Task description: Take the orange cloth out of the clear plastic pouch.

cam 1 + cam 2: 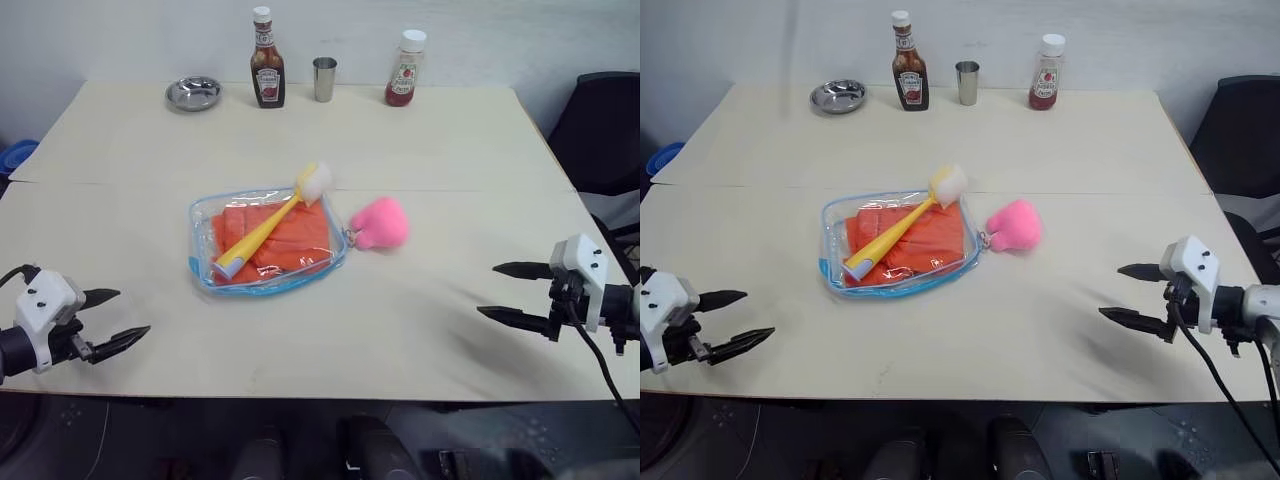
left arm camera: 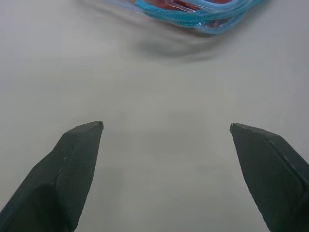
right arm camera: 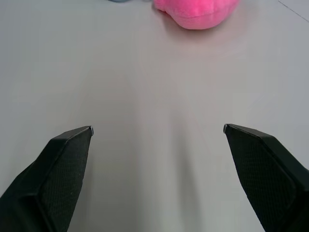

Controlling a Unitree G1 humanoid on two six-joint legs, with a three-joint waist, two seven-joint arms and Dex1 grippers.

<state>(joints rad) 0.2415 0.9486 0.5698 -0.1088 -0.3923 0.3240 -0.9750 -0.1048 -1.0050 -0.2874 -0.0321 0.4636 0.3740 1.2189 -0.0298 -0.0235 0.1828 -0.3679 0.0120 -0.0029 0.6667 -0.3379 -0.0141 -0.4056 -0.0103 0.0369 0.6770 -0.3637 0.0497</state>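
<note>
Both arms extended low at the sides, end effectors empty.
Left end effector (image 1: 110, 315) points inward toward the right, fingers spread wide. Right end effector (image 1: 502, 291) points inward toward the left, fingers likewise spread wide. Neither contacts anything.

One clear plastic pouch (image 1: 266, 245), one orange cloth (image 1: 290, 240) inside. One yellow brush (image 1: 270, 228) across pouch. One pink pom-pom (image 1: 381, 222). Two sauce bottles: one dark (image 1: 266, 62), one red (image 1: 404, 70). One metal cup (image 1: 324, 79). One metal bowl (image 1: 193, 93). One table (image 1: 400, 330).
</note>
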